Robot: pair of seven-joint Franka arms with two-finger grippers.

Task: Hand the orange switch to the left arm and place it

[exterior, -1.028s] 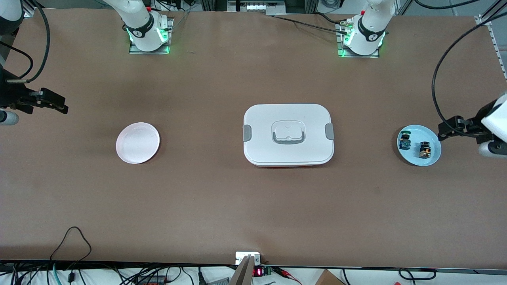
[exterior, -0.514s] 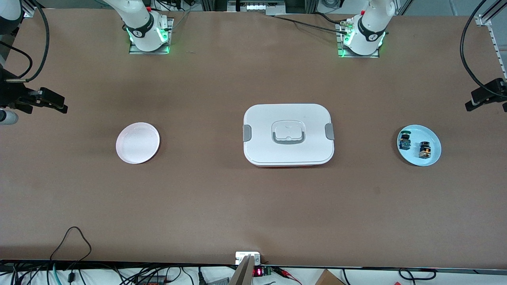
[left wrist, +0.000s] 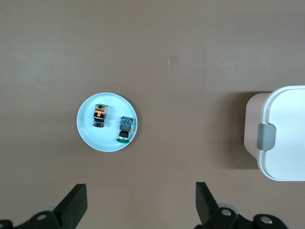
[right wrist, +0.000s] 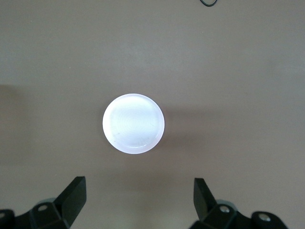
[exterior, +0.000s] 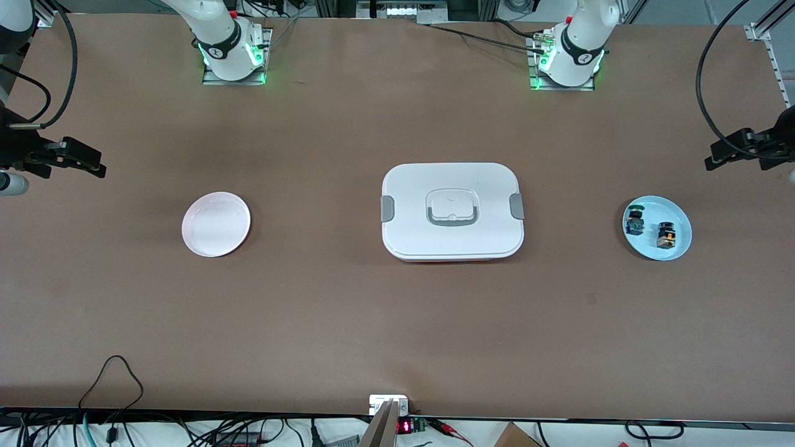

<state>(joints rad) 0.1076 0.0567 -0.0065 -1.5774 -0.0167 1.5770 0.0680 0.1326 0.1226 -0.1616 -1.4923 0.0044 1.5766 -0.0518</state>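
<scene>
Front view is showing us hanging both grippers wide open, left gripper (exterior: 714, 159) near the blue plate (exterior: 678, 246) holding the orange switch (exterior: 666, 234), right gripper (exterior: 93, 166) waiting, and we are risking grabbing the green-topped part (exterior: 634, 221) lying just beside it

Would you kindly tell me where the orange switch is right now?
In the front view the orange switch lies on the light blue plate toward the left arm's end of the table, beside the green-topped switch and well apart from the box.
</scene>
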